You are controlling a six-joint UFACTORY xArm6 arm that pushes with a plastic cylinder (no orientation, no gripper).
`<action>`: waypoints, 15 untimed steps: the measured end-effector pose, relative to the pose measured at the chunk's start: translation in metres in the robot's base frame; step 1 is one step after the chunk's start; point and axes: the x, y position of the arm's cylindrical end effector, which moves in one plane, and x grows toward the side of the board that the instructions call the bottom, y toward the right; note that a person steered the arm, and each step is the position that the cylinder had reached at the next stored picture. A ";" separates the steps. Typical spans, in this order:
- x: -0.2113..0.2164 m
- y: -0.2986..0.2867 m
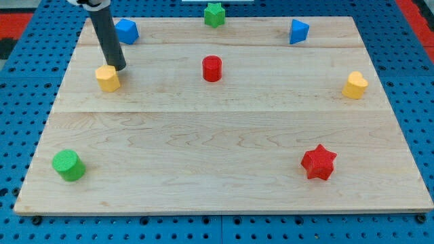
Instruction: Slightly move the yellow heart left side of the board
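Observation:
The yellow heart (354, 85) lies near the right edge of the wooden board (224, 135), far from my rod. My tip (119, 68) rests on the board at the upper left. It sits just above and right of a yellow hexagon (107, 78), touching or nearly touching it. The rod rises from the tip toward the view's top left and passes just left of a blue cube (126, 30).
A green star (214, 13) sits at the top edge and a blue triangle (298, 31) at the top right. A red cylinder (212, 68) lies mid-board. A green cylinder (68, 165) is at the bottom left, a red star (319, 162) at the bottom right.

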 end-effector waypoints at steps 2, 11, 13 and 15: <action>-0.011 0.011; -0.056 0.134; -0.054 0.128; -0.031 0.183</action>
